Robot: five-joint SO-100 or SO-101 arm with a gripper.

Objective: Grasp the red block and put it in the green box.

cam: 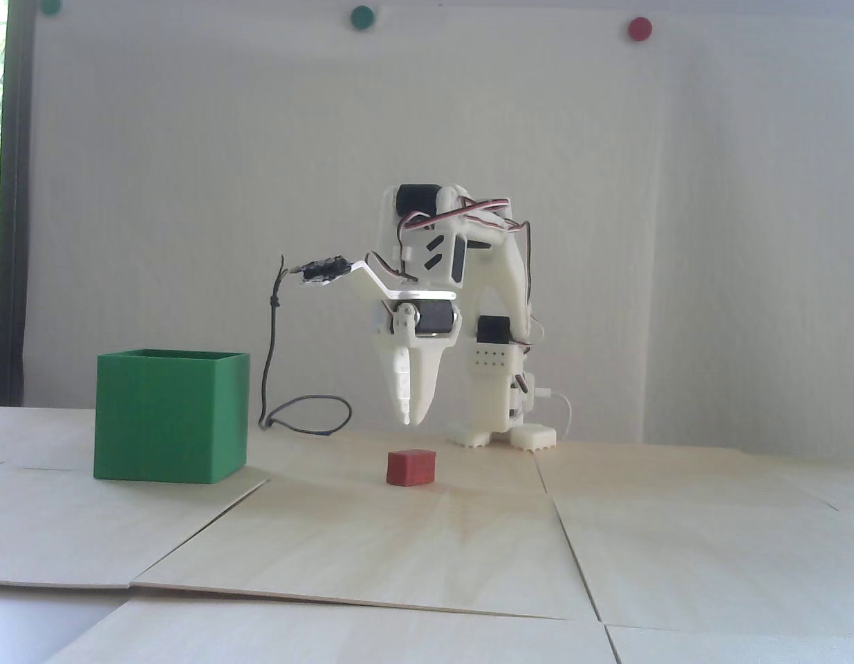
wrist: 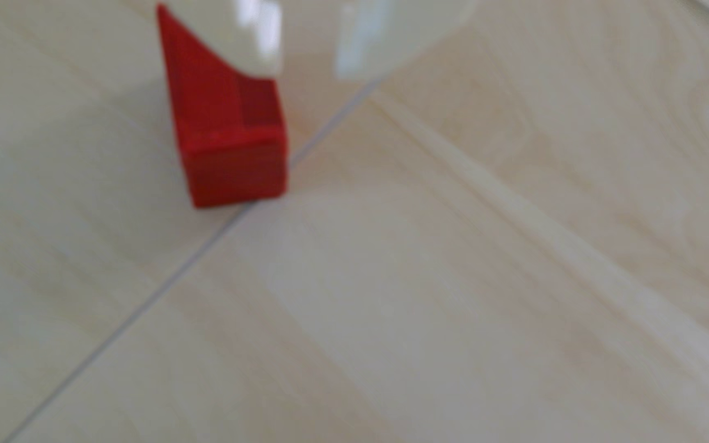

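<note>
The red block [cam: 411, 468] lies on the light wooden table, right of the green box [cam: 171, 415], which stands upright with its open top facing up. My gripper [cam: 409, 418] points straight down and hangs a little above the block, touching nothing. In the wrist view the red block [wrist: 225, 140] sits at the upper left beside a board seam, partly covered by the left fingertip [wrist: 254, 51]. My gripper [wrist: 308, 74] shows a narrow gap with bare table in it, and the block is not between the fingers.
The arm's white base [cam: 503, 429] stands behind the block. A dark cable loop [cam: 309, 415] lies between the box and the base. Seams run between the plywood boards [cam: 675, 539]. Small round dots, green [cam: 362, 16] and red [cam: 639, 28], sit on the back wall.
</note>
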